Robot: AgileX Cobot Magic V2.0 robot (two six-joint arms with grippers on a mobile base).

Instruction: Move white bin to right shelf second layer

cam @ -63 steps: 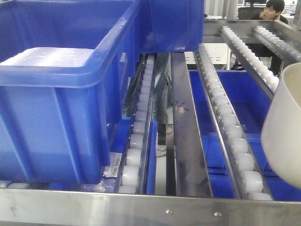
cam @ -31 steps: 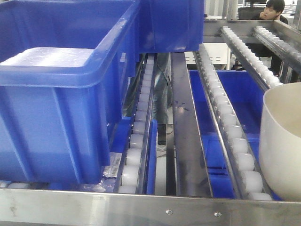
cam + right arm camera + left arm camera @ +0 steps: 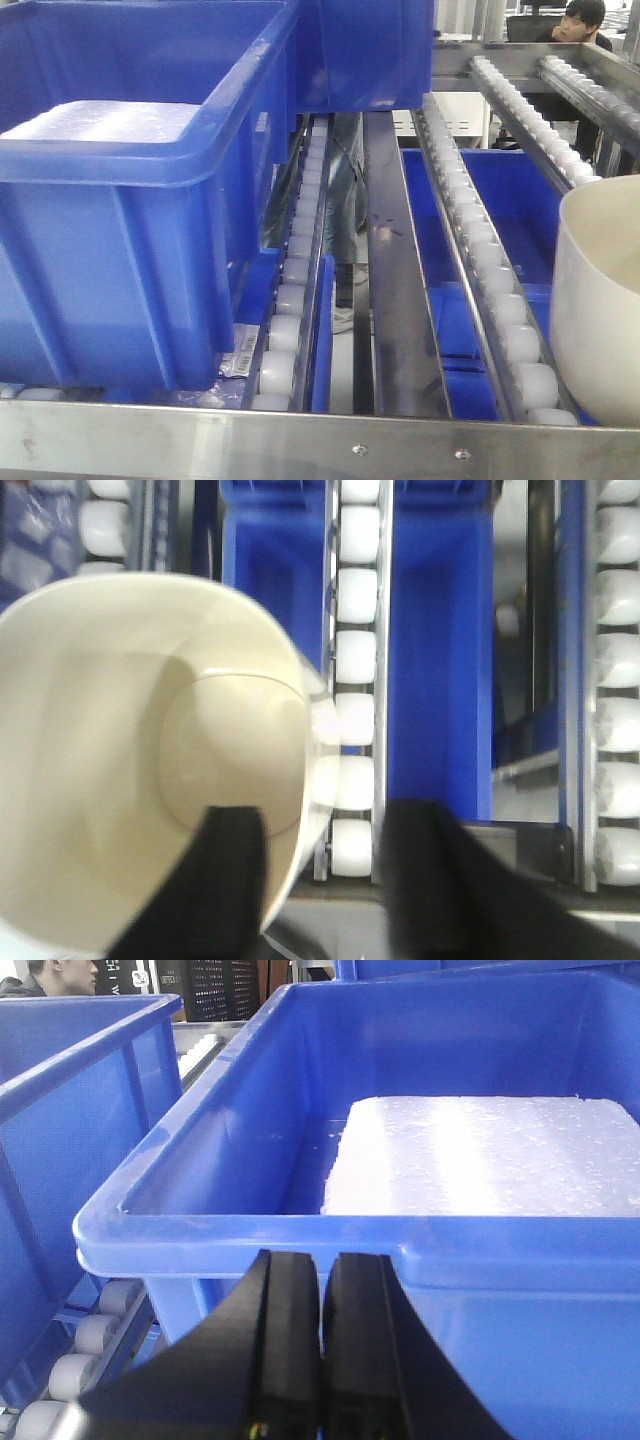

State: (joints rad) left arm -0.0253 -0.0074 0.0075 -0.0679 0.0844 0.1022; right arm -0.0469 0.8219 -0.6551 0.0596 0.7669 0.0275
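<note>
The right gripper (image 3: 315, 875) has one finger inside the white bin (image 3: 600, 300) and one outside, open around its wall. The bin sits low on the roller tracks (image 3: 490, 260) at the front right of the rack. The left gripper (image 3: 322, 1345) has its fingers pressed together, holding nothing, just before a blue crate (image 3: 400, 1160) with a white foam block (image 3: 490, 1155) inside.
</note>
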